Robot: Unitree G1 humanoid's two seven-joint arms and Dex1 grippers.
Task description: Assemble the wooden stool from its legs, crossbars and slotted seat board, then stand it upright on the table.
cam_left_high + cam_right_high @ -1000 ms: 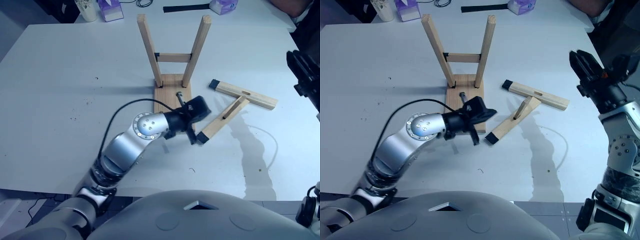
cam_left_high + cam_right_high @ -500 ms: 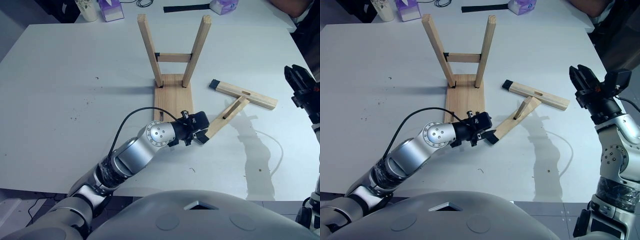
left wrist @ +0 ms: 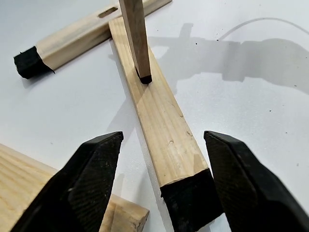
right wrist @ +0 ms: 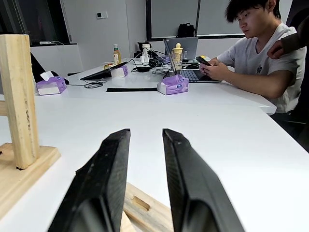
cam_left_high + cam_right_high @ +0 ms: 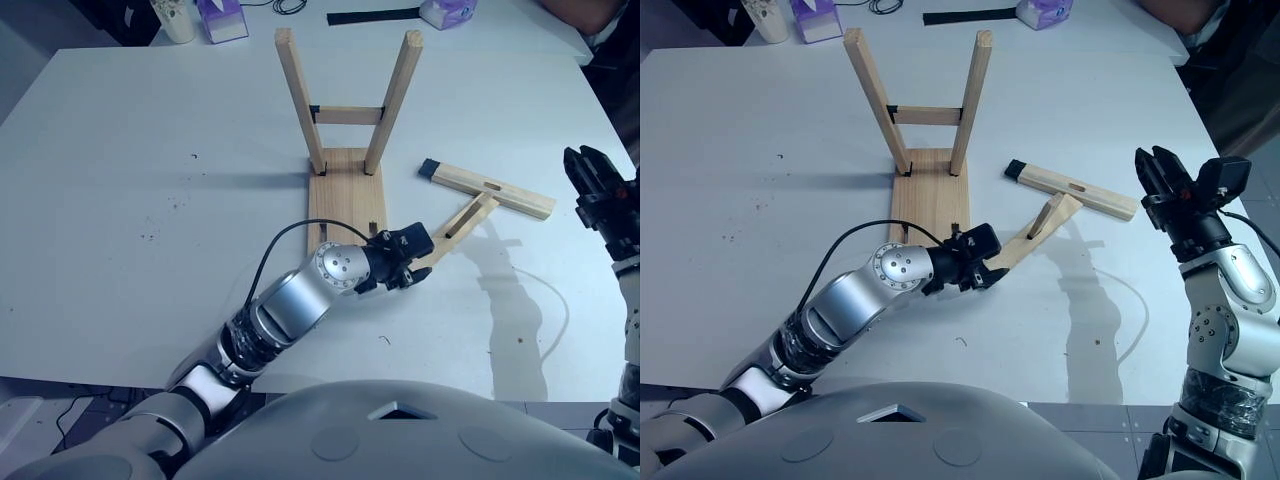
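Left wrist view: our left gripper [image 3: 163, 139] stands open, fingers straddling the loose leg's [image 5: 466, 221] black-capped end without touching it. The seat board [image 5: 345, 195], bearing two upright legs, lies at its 11 o'clock. At the table's [image 5: 120, 150] 3 o'clock our right gripper [image 5: 1155, 160] hovers, fingers parted.

Colours: wood, black, white
Loose leg [image 3: 164, 125] pale grained wood w/ black end cap; seat board [image 5: 345, 190] same tan; my L gripper [image 3: 163, 137] & R gripper [image 4: 146, 131] matte black; table [image 5: 120, 130] white; tissue box [image 5: 222, 18] purple.

No readable text, no legible labels, numbers or signs
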